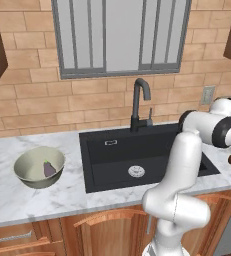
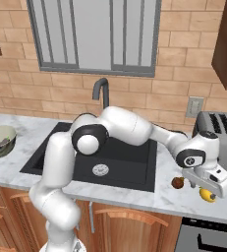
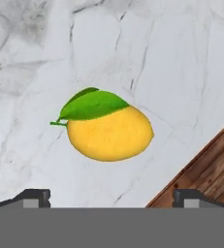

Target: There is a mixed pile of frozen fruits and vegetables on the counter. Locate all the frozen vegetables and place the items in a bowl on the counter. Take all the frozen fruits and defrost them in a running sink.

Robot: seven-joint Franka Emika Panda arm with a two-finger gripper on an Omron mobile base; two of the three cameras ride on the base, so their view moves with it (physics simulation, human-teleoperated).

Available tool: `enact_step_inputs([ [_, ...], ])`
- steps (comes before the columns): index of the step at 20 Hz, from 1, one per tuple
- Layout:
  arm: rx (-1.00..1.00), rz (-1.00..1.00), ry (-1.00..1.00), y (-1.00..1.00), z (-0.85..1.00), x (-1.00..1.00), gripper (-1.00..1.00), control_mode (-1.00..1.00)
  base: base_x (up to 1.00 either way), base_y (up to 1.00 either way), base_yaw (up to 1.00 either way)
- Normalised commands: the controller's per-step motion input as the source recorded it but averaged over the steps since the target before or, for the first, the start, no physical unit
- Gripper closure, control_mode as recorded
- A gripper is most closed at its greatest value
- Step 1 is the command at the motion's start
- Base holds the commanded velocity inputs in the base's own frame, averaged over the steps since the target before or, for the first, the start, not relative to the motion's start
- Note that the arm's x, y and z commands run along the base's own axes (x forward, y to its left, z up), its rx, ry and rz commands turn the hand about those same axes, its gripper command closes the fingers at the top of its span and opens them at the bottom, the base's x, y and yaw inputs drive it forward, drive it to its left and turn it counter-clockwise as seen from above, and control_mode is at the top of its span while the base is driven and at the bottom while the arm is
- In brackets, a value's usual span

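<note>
Right base view: tool (image 2: 207, 191) open above yellow-orange piece (image 2: 208, 195).

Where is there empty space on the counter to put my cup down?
The white marble counter is bare between the pale grey-green bowl and the black sink, and in front of the bowl. Right of the sink is crowded: dark red-brown ball, yellow-orange piece, silver toaster and the open gripper.
</note>
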Motion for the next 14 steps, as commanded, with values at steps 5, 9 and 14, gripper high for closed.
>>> enact_step_inputs([
  [5, 0.00, 0.10, -0.02, -0.16, -0.19, 0.18, -1.00, -1.00, 0.00, 0.00, 0.00],
  [9, 0.00, 0.14, -0.10, -0.06, -0.10, 0.23, -1.00, -1.00, 0.00, 0.00, 0.00],
  [14, 0.00, 0.14, -0.09, -0.09, -0.04, 0.21, -1.00, -1.00, 0.00, 0.00, 0.00],
])
